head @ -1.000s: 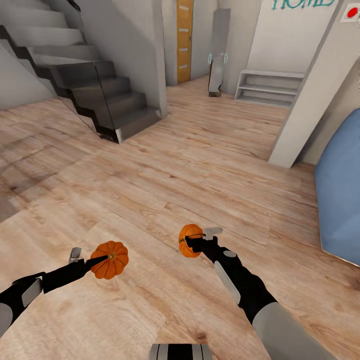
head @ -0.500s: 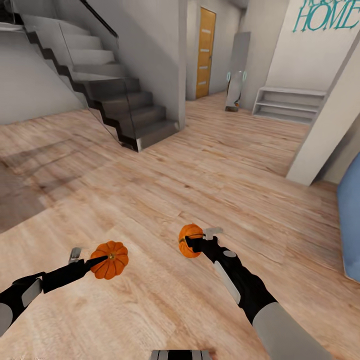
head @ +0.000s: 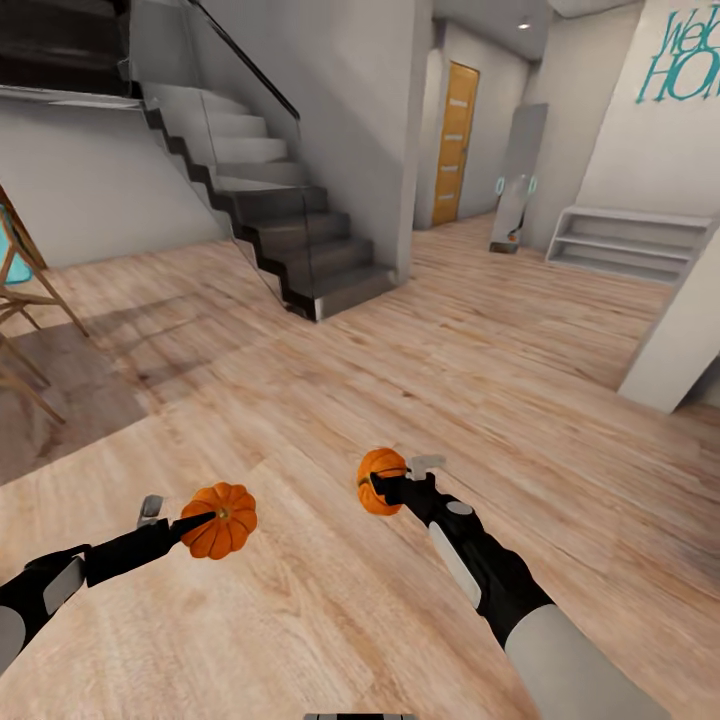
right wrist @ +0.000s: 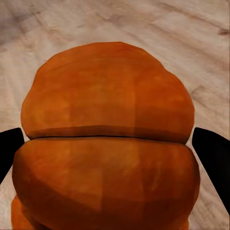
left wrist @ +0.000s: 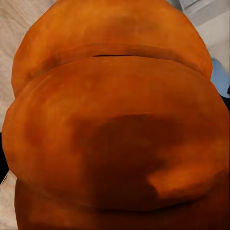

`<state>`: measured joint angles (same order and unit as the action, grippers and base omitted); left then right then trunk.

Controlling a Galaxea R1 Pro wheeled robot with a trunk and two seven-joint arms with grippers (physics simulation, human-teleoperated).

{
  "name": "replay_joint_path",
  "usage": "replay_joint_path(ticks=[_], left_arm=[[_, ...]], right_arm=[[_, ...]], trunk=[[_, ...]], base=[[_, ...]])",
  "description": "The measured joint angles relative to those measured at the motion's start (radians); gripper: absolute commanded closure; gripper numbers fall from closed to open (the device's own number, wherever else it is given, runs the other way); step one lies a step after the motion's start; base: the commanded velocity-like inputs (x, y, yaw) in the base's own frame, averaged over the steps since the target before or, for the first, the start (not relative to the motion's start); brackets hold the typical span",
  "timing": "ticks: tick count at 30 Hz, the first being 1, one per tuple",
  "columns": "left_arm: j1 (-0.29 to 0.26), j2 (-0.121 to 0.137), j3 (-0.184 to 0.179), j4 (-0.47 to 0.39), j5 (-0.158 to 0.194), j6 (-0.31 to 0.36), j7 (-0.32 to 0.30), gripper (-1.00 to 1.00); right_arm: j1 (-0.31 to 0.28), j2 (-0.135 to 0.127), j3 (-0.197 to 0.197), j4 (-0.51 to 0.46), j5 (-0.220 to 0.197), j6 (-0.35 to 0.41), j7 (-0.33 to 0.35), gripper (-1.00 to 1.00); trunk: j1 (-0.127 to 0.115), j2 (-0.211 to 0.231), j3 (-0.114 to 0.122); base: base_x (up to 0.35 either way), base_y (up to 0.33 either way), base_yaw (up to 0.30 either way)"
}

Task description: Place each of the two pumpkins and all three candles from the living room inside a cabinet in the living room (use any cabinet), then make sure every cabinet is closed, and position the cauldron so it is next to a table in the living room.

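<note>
Above the wooden floor [head: 330, 400], the left tool [head: 185, 520] is gripping one pumpkin [head: 220, 520]; the right tool [head: 395, 487] is gripping the other pumpkin [head: 378, 480]; neither is stowed; candles, cabinet closing and cauldron are probably pending.

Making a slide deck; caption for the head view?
Each tool, left and right, carries a pumpkin across the wooden floor toward stairs.

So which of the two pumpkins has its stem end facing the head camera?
The one in the left hand: that pumpkin shows its ribbed crown and small stem. The right hand holds its pumpkin side-on, no stem visible.
</note>
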<state>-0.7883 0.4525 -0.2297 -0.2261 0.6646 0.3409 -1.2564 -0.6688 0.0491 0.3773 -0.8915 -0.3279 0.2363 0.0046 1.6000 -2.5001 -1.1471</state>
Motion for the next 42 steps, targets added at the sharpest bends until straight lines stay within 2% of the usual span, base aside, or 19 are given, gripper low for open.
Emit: replay_joint_path(ticks=[12,21,24,27,30,34,38,42], left_arm=[[0.000,-0.002,0.004,0.000,0.001,0.001,0.001,1.00],[0.001,-0.003,0.004,0.000,0.002,0.001,0.003,1.00],[0.001,-0.005,0.003,0.001,-0.001,0.000,0.043,1.00],[0.001,-0.006,0.002,0.001,-0.003,-0.006,0.146,1.00],[0.001,-0.017,-0.008,0.001,-0.003,-0.007,0.208,1.00],[0.003,-0.032,-0.009,0.002,-0.003,-0.007,0.233,1.00],[0.003,-0.046,-0.012,0.010,-0.004,-0.008,0.237,1.00],[0.005,-0.063,-0.019,0.015,-0.004,-0.010,0.236,1.00]], right_arm=[[0.000,0.000,0.001,0.000,-0.002,-0.002,0.003,1.00],[0.001,0.000,0.000,0.001,-0.001,-0.002,0.002,1.00],[0.001,0.000,0.000,0.002,-0.002,-0.002,0.001,1.00],[0.001,0.000,0.000,0.009,-0.004,-0.003,0.001,1.00],[0.001,0.000,0.001,0.036,-0.003,-0.036,0.003,1.00],[0.001,-0.004,0.001,0.092,-0.001,-0.074,0.010,1.00],[0.001,-0.005,0.002,0.120,-0.004,-0.080,0.020,1.00],[0.002,-0.004,0.002,0.155,-0.005,-0.081,0.080,1.00]], trunk=[[-0.046,0.084,0.042],[-0.080,0.147,0.070],[-0.092,0.168,0.080],[-0.103,0.189,0.089],[-0.115,0.210,0.099],[-0.130,0.238,0.111],[-0.145,0.266,0.124],[-0.161,0.294,0.136]], base=[[0.000,0.000,0.220],[0.000,0.000,0.074],[0.000,0.000,0.239],[0.000,0.000,0.274],[0.000,0.000,0.178],[0.000,0.000,0.032],[0.000,0.000,0.003],[0.000,0.000,0.000]])
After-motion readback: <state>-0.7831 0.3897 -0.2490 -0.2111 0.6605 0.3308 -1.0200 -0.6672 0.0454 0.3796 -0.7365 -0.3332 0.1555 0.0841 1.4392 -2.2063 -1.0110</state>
